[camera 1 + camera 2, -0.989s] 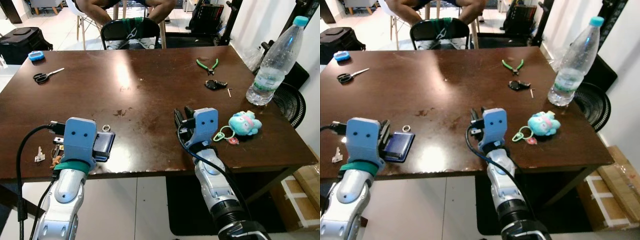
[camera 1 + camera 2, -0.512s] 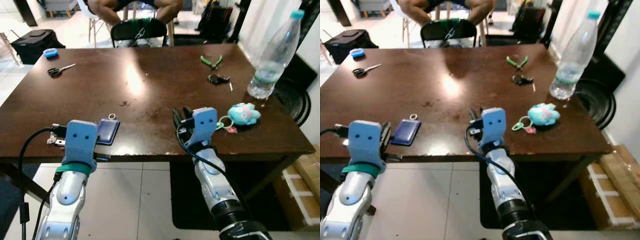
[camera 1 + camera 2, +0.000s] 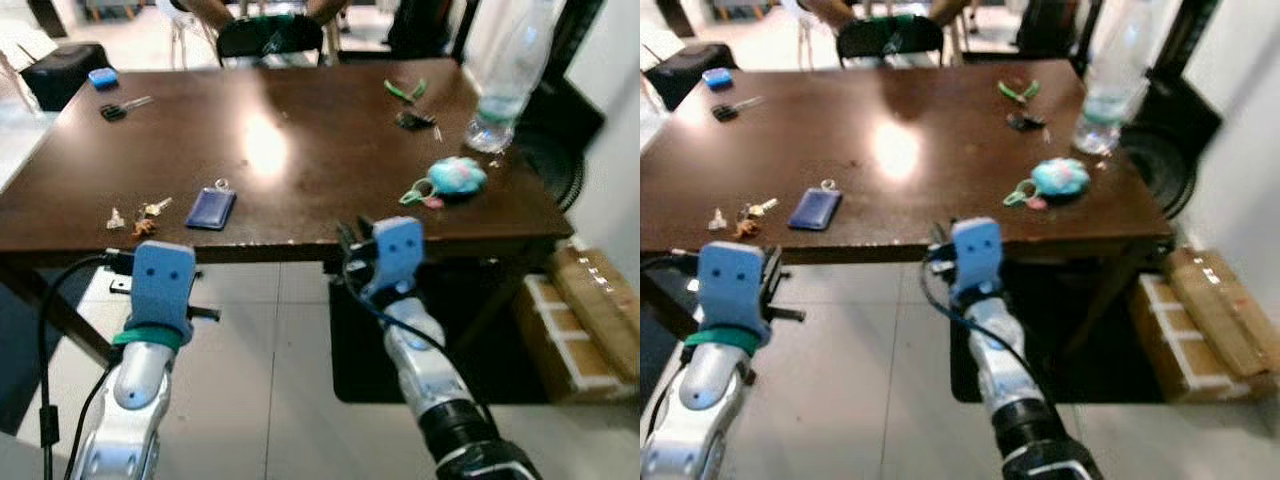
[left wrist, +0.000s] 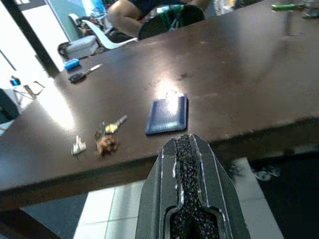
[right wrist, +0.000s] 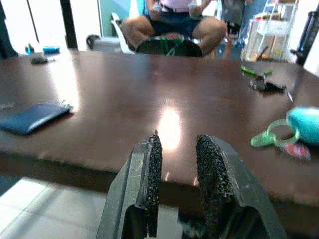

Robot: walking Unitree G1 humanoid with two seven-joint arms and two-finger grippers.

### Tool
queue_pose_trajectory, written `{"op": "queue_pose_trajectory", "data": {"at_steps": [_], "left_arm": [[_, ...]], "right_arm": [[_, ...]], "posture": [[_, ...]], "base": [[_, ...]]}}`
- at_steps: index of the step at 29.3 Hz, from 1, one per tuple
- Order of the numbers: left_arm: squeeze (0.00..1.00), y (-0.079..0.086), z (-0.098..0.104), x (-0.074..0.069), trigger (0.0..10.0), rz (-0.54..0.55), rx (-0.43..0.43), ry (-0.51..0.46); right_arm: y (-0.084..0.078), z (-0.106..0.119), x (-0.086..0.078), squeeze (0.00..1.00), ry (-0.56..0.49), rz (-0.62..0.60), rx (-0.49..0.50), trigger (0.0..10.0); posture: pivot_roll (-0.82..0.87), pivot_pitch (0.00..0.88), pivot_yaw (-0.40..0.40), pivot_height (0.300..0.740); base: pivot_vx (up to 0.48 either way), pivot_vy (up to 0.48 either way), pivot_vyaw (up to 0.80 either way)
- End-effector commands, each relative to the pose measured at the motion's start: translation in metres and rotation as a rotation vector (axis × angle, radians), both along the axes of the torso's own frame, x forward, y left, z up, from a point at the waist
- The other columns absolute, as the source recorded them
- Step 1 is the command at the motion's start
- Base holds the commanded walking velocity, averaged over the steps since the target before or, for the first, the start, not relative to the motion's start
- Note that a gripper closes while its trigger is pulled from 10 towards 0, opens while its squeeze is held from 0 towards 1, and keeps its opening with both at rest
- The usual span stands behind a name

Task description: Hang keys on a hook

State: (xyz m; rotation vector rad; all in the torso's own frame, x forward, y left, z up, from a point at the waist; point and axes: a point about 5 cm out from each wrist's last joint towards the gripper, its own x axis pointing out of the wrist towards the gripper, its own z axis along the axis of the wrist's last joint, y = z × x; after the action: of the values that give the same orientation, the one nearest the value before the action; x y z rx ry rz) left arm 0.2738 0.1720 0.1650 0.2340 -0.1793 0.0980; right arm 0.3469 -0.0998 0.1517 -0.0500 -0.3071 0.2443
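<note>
No text, label or number is readable.

- Blurred all over in both eye views, most at the right side.
- Water bottle cut off at the top edge.
- Seated person cut off above the lap.
- Keys too small to count.

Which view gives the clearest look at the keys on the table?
The left wrist view: the keys lie near the table's front edge, beside the blue card holder. Both eye views show them small and blurred at the table's left.
</note>
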Motion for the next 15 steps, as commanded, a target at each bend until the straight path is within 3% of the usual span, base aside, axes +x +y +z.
{"op": "queue_pose_trajectory", "data": {"at_steps": [1,5,15], "left_arm": [[0.00,0.005,-0.010,-0.002,10.0,0.014,0.003,0.039],[0.00,0.003,-0.011,0.000,10.0,0.007,-0.001,0.039],[0.00,-0.012,-0.012,0.007,10.0,0.010,-0.068,0.014]], "right_arm": [[0.012,-0.008,-0.002,0.00,0.028,0.035,-0.016,10.0],[0.012,-0.010,-0.002,0.00,0.036,0.037,-0.034,10.0],[-0.005,-0.020,0.000,0.00,0.072,0.015,-0.129,10.0]], "posture": [[-0.03,0.017,0.099,0.740],[-0.05,0.016,0.089,0.740],[-0.10,0.020,0.015,0.740]], "base": [[-0.352,0.000,0.00],[-0.354,0.000,0.00],[-0.354,0.000,0.00]]}}
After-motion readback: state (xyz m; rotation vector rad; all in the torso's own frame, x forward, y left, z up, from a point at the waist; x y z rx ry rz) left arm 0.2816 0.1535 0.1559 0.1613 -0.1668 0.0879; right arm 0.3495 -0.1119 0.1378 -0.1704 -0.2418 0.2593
